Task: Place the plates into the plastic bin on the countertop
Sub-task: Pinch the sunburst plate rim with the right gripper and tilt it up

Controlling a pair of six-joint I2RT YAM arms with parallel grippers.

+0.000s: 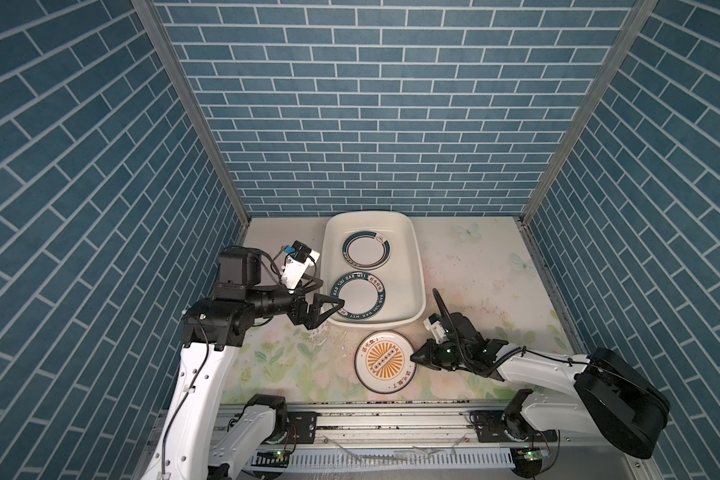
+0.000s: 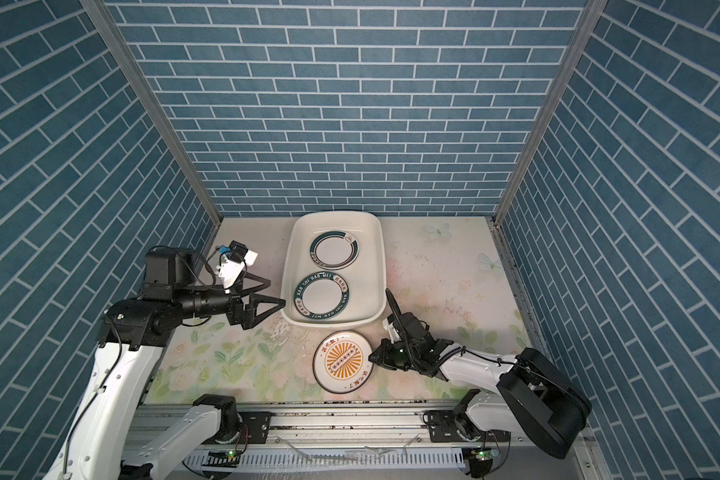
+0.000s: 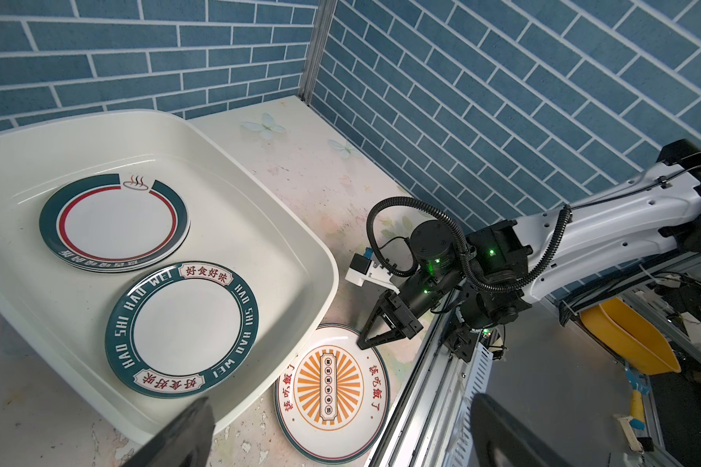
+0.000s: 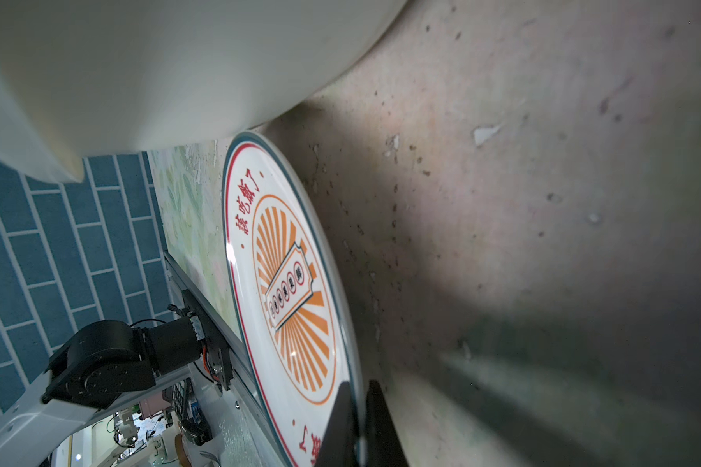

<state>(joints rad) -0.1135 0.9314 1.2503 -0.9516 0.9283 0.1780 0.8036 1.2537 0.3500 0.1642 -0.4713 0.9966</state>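
The tabletop (image 1: 474, 266), printed with pastel flowers, leaves and butterflies, is seen scuffed and speckled, with chipped white patches (image 1: 321, 337) showing by the bin's near left corner. Two things are carried directly on it. The plastic bin (image 1: 412, 268) is set back toward the far wall, its left rim well below the tips of the left jaws. The sunburst plate (image 1: 384, 360) is laid just beside the bin's near wall, its rim caught between the right jaws.

L arm (image 1: 196, 374), R arm (image 1: 537, 370): white link shells, blk joint housings, screw holes. R arm: corrugated blk cable loop (image 3: 385, 202), green LEDs (image 3: 434, 260). L tool (image 1: 332, 295), R tool (image 1: 413, 357): blk, triangular fingers (image 3: 179, 440).
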